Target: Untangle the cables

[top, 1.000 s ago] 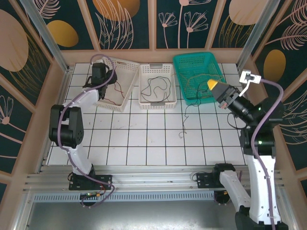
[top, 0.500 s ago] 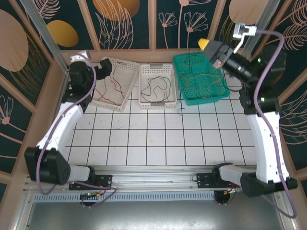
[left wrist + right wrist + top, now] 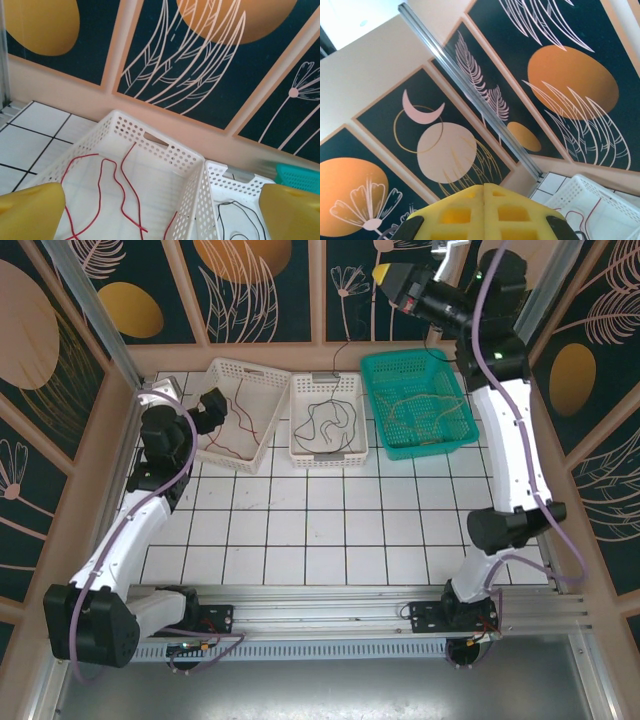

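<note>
**Step in hand:** sorting the cables by colour, judged to be nearly complete.

- The red cables point(image 3: 107, 185) lie loose in the left white basket point(image 3: 150, 141).
- A black cable point(image 3: 325, 420) is curled in the middle white basket point(image 3: 326, 456).
- The tan cables point(image 3: 420, 412) overlap one another in the green basket point(image 3: 374, 390).

**Left gripper** point(image 3: 160, 212): it hovers at the left basket's left wall, jaws wide apart, holding nothing.

**Right gripper** point(image 3: 484, 212): it is raised high above the baskets, jaws pressed together. A thin dark line point(image 3: 341, 358) below it reaches the middle basket's far rim. Whether a cable is pinched cannot be told.

**Next move, as judged:** lower the right gripper over the matching basket and part the jaws. Then address the overlapping tan cables.
</note>
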Robot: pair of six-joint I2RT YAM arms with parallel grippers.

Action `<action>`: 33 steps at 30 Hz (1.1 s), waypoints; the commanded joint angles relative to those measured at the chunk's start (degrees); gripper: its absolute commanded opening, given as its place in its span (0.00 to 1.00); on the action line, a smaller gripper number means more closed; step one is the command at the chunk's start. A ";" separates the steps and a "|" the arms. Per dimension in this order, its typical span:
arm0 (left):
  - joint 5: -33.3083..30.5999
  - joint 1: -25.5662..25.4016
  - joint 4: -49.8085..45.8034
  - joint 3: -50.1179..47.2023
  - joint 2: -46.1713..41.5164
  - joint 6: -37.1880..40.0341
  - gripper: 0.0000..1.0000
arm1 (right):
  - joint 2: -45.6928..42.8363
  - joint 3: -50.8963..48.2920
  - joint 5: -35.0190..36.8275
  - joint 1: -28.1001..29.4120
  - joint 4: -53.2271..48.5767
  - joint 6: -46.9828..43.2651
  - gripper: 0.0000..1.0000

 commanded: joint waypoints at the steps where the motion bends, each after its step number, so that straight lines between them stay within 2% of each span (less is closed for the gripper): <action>1: -2.73 0.38 3.15 -1.09 -1.57 -0.82 0.99 | 3.70 3.95 0.30 1.25 -1.40 -2.44 0.00; 10: -3.48 0.26 3.40 -1.65 -1.02 -1.38 0.99 | 11.82 3.16 2.97 3.23 -4.45 -9.43 0.00; 14: -3.15 0.28 3.43 -1.74 -0.66 -1.77 0.98 | 9.89 -6.47 6.36 4.86 -1.87 -12.41 0.00; 18: -2.91 0.22 3.56 -1.74 -0.65 -1.94 0.99 | 6.39 -20.02 9.89 5.58 4.79 -12.20 0.00; 22: -3.00 0.23 3.55 -1.75 -0.58 -2.14 0.98 | 5.49 -28.50 11.67 5.89 8.17 -11.93 0.00; 28: -2.81 0.14 3.55 -1.86 -0.39 -2.39 0.99 | 5.89 -36.51 14.25 6.45 11.20 -12.78 0.00; 33: -2.83 0.11 3.43 -1.79 -0.19 -2.39 0.98 | 8.44 -38.55 17.04 7.32 10.25 -14.76 0.00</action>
